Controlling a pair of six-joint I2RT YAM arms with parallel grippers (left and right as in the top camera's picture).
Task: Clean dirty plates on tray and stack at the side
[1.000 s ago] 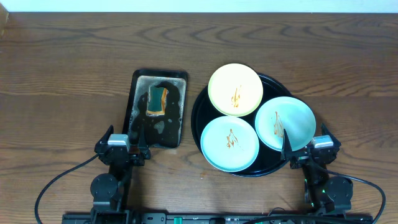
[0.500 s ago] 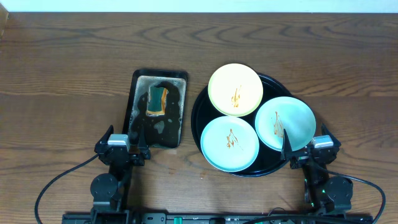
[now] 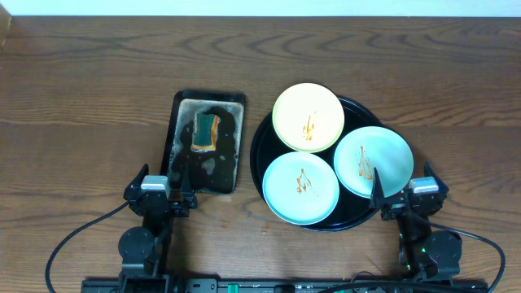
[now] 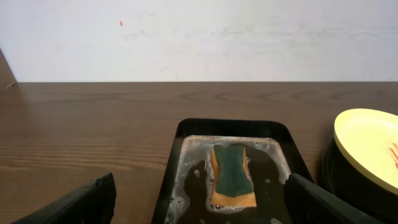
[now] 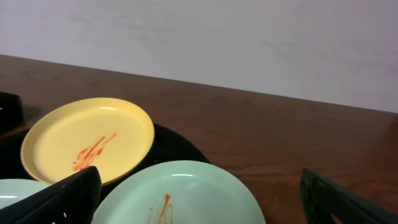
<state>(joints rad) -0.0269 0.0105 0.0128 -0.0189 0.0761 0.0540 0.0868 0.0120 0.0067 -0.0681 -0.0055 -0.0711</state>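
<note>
Overhead: on a wooden table, a black tray carries three sauce-streaked plates: yellow plate farthest, front mint plate, right mint plate. Beside it, a wet pan holds a sponge. Left wrist: left gripper spread wide, empty, facing the pan. Right wrist: right gripper spread wide, empty, at the right mint plate's edge

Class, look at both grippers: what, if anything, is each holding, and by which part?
Nothing is held: the left gripper and the right gripper both stand open and empty.
</note>
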